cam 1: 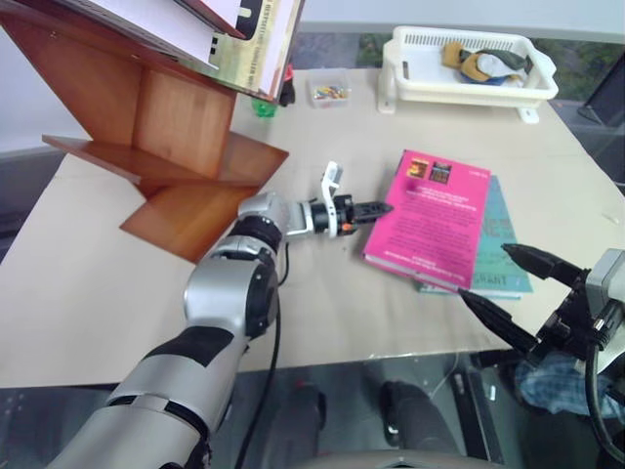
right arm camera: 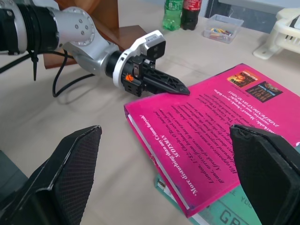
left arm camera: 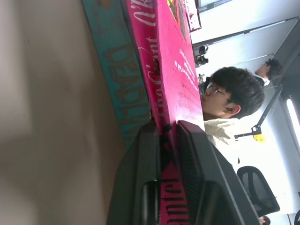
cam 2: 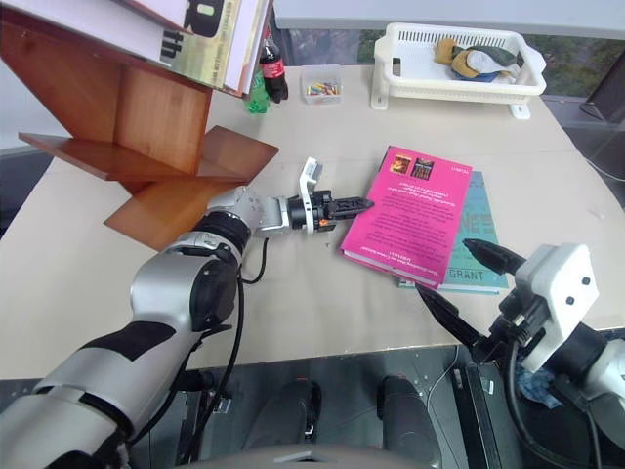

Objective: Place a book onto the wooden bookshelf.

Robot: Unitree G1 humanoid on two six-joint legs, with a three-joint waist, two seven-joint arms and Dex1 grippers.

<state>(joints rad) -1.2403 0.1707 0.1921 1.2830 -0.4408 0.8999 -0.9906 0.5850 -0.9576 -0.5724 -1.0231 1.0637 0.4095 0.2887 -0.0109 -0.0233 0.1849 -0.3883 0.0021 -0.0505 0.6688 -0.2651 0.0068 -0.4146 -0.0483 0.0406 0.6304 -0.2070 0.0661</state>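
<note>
While the pink book [cam 1: 430,220] lies on the teal book [cam 1: 500,244] at the table's right, the left gripper [cam 1: 369,209] pinches its near-left edge; squeeze tight, then lift slowly; the right gripper [cam 2: 459,278] waits wide open

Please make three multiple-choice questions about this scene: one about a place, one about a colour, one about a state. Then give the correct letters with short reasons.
1. The pink book lies on:
A. the teal book
B. the white basket
C. the wooden bookshelf

2. The bottle beside the dark cola bottle is:
A. green
B. yellow
C. blue

3. The right gripper is:
A. shut on the pink book
B. shut on nothing
C. open

Answers:
1 A, teal cover shows under the pink book.
2 A, seen in the right wrist view.
3 C, its jaws stand wide apart, holding nothing.
</note>
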